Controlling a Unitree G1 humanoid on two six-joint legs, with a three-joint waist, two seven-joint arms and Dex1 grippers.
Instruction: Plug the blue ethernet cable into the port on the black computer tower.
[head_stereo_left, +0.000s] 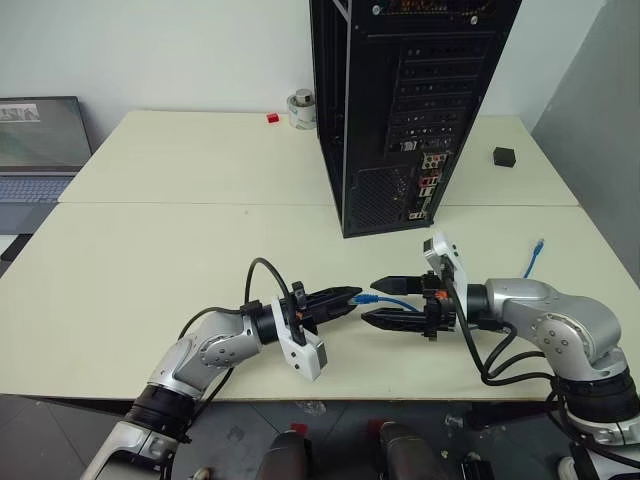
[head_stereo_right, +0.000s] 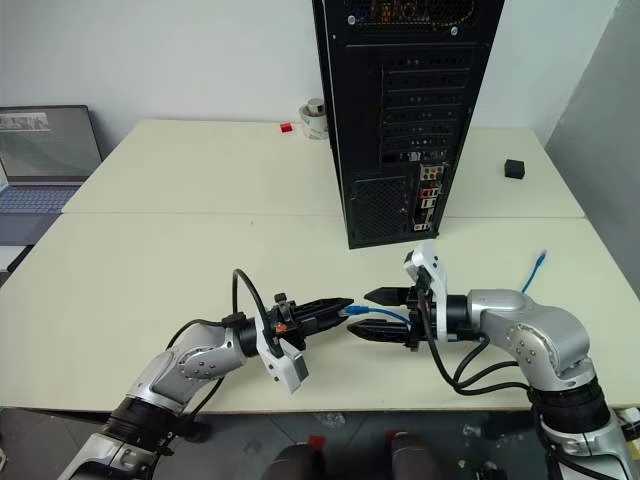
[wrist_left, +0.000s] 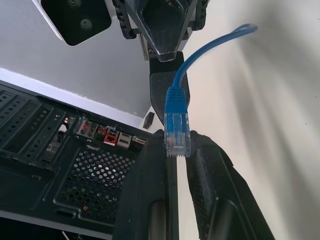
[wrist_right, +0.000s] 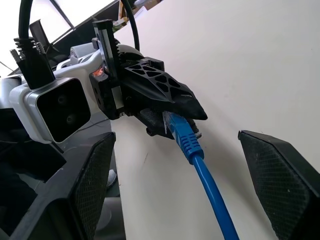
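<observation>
Left wrist view: my left claw (wrist_left: 176, 150) pinching cable (wrist_left: 177, 125) plug; right claw (head_stereo_left: 392, 301) spread wide around cable.

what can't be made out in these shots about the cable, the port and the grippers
- The port on the black computer tower: too small in the head views; in the left wrist view the connector row is cut short by the left gripper.
- The blue ethernet cable, mid-length: hidden behind the right gripper and arm in the head views; its far plug is too small.
- The plug's latch: hidden between the left gripper's fingers.
</observation>
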